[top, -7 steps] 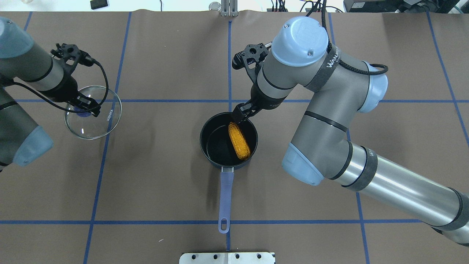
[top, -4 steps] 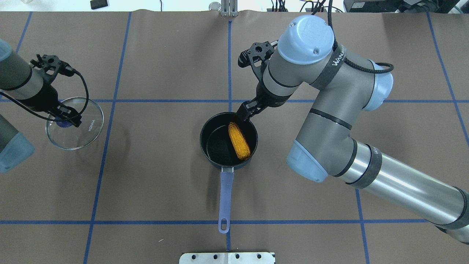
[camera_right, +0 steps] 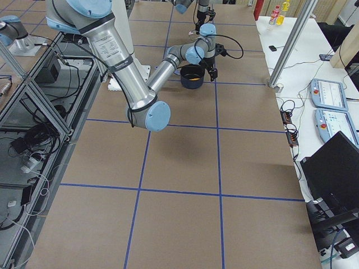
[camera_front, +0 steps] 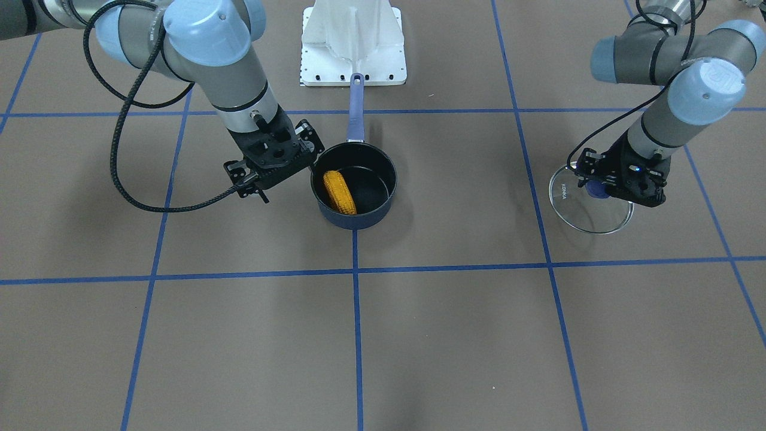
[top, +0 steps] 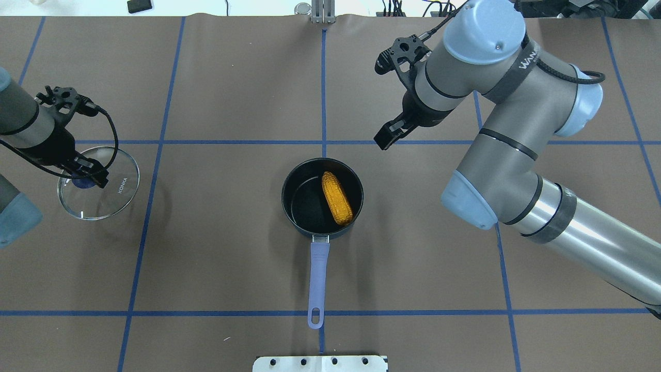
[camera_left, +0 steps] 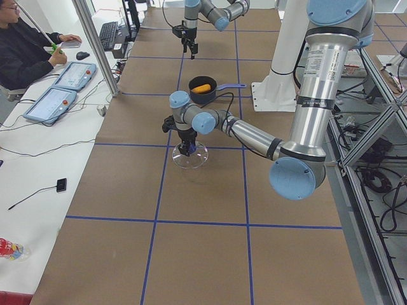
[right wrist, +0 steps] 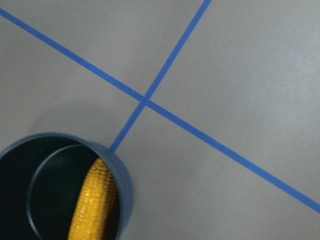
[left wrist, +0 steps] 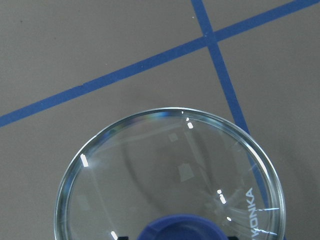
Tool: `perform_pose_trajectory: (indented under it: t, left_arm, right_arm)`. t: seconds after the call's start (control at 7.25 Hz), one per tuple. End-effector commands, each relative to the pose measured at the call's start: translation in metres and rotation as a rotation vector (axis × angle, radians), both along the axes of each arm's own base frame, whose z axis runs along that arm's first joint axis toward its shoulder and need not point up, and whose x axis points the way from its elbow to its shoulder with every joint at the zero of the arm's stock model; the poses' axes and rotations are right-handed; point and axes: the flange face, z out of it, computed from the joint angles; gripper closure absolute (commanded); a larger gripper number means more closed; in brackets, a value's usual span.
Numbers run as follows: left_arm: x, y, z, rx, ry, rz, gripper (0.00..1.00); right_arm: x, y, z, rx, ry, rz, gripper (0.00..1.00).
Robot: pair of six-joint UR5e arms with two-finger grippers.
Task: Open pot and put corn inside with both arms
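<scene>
Brown table [top: 232,232], right hand [top: 384,140] withdrawn from pot [top: 304,204], lid [top: 108,199] farther left

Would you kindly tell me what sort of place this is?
Probably a robotics lab workcell: a brown-covered table gridded with blue tape, an operator seated beside teach pendants, and aluminium framing at the table's edge.

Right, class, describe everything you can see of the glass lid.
The lid is a round, clear glass disc with a blue knob at its centre and KONKA printed near the rim. It is off the pot, far to the robot's left. The left gripper is shut on the knob. Its rim is clear of the table.
</scene>
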Motion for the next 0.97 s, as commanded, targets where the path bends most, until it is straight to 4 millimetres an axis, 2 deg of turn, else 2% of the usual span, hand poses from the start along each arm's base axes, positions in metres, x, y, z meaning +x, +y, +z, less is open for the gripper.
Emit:
perform_pose_trajectory:
  t: [0.0,0.41,0.83]
  left_arm:
    - [0.004,0.002,-0.002,-0.016,0.023,0.017,0.43]
    - [0.005,0.001,0.006,-0.029,0.015,0.017,0.43]
    - [0.008,-0.003,0.016,-0.047,0.002,0.017,0.43]
  right_arm:
    - [0.018,-0.01,0.039,0.001,0.022,0.012,0.0]
    - [0.053,-0.021,0.09,-0.068,0.063,0.043,0.0]
    - [0.057,-0.023,0.1,-0.064,0.078,0.033,0.0]
